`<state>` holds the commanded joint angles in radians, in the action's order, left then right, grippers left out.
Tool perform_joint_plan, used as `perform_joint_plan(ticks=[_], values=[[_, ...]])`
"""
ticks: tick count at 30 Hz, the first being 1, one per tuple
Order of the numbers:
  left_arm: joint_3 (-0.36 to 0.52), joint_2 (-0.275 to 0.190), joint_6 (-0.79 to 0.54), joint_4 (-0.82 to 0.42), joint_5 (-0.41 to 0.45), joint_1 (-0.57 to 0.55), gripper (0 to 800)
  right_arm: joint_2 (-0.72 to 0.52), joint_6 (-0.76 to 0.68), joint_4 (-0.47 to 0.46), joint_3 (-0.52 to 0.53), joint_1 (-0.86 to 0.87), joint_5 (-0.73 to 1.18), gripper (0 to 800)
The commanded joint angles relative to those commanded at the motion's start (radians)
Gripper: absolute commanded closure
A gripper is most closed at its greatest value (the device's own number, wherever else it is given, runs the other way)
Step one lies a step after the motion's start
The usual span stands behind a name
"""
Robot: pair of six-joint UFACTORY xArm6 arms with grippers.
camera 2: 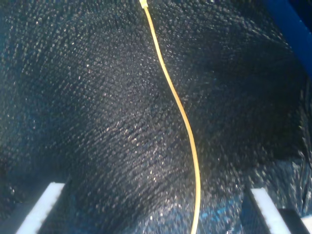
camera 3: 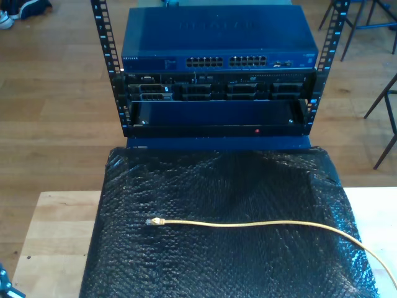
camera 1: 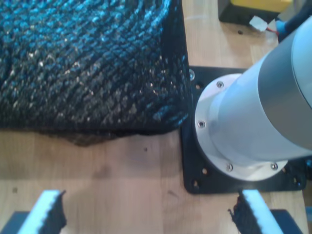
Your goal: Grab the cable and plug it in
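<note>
my second gripper (camera 2: 156, 214) released, cable (camera 2: 183, 114) running between its fingers | my first gripper (camera 1: 146, 214) released, over bare table (camera 1: 122, 165)

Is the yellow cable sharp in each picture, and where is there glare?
Second wrist view: the cable is soft, and glints speckle the black wrap. Exterior view: the cable and its plug are fairly sharp. First wrist view: blurred, with glare on the silver arm base.

A cable (camera 3: 260, 224) lies across a mat (camera 3: 217, 186) on the table (camera 3: 56, 230), a rack (camera 3: 217, 68) behind it.
</note>
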<state>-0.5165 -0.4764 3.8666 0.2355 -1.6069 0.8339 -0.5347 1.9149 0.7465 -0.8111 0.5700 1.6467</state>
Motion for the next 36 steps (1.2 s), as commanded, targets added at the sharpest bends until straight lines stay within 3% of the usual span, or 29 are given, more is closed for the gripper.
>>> perform_joint_plan(ticks=[5,22,36], values=[[0.0,0.031,0.0,0.029,0.0,0.0,0,0.002,-0.069,0.009,0.011,-0.123,-0.091,3],[-0.003,0.031,0.009,0.068,0.009,-0.017,0,0.072,-0.207,0.006,0.029,-0.459,-0.37,4],[-0.006,0.023,0.187,0.075,0.106,-0.106,0,0.095,-0.235,0.0,0.028,-0.597,-0.448,7]])
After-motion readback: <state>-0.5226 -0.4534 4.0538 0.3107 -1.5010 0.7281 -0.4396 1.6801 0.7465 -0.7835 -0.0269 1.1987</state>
